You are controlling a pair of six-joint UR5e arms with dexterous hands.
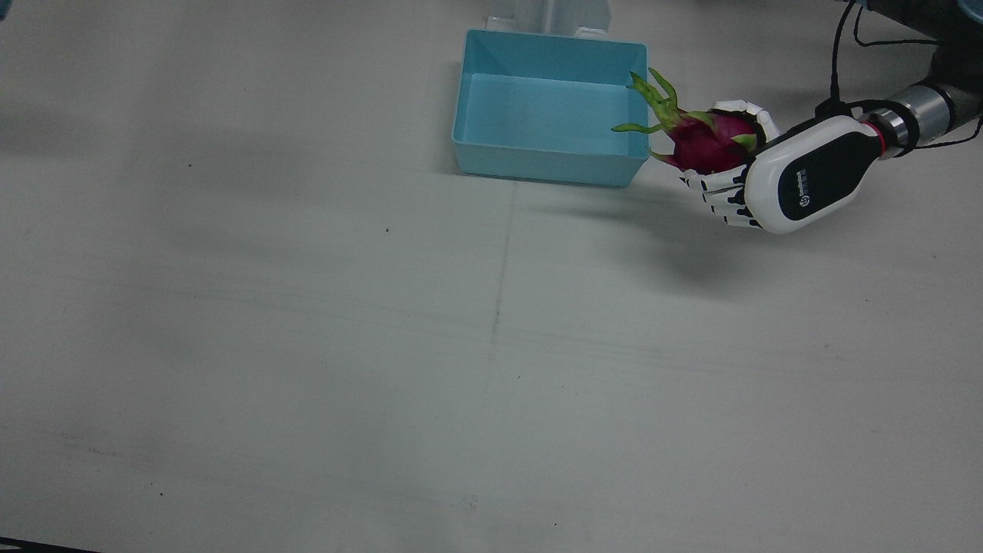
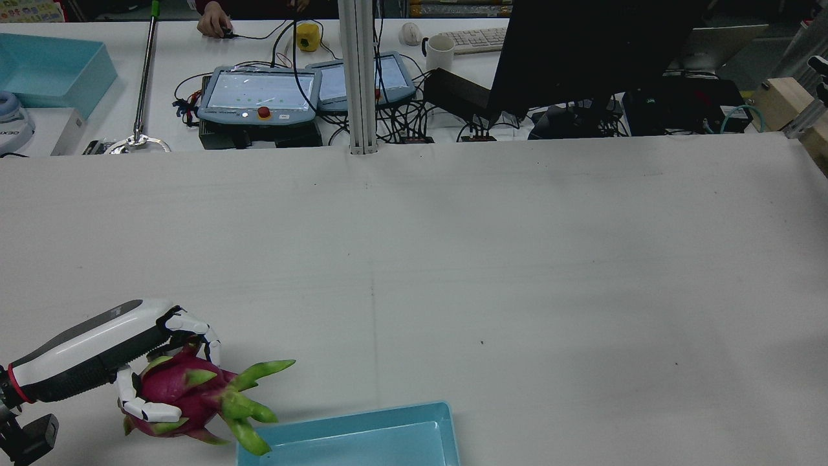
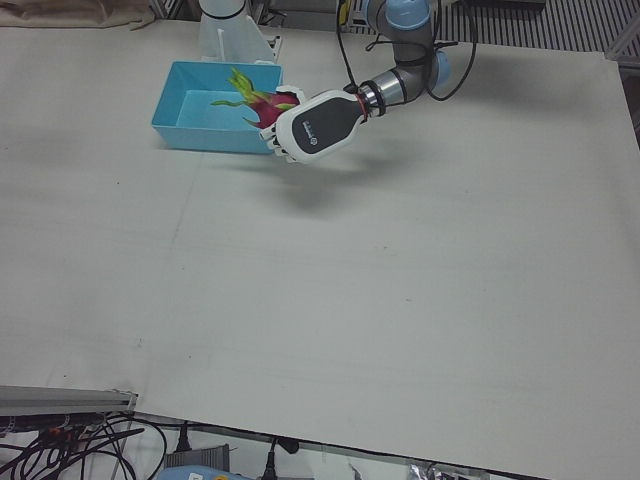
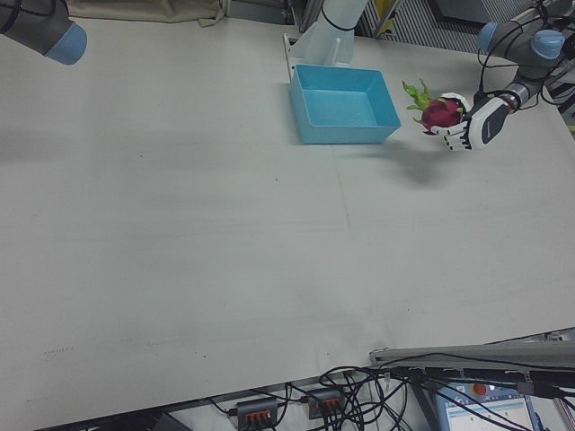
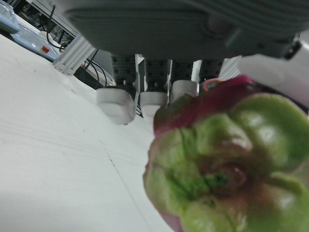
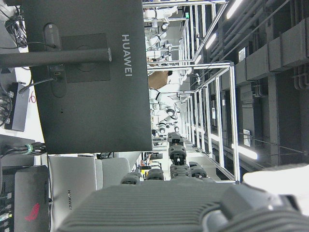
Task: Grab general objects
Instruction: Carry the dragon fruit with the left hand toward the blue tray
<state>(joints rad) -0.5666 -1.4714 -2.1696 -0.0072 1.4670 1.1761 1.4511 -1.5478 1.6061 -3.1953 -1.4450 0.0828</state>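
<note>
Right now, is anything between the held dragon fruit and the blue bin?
Nothing. In the front view the dragon fruit, held in the left hand, reaches its green tips over the blue bin edge.

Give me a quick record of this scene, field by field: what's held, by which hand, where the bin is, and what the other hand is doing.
Held object: magenta dragon fruit with green scales
Holder: left hand, fingers wrapped around the fruit
Fruit height: lifted clear of the white table, shadow beneath it
Container: light blue rectangular plastic bin, empty
Fruit versus bin: beside the bin's edge, green tips reaching over the rim
Right hand: seen only in its own camera, raised, nothing visibly held; open
</note>
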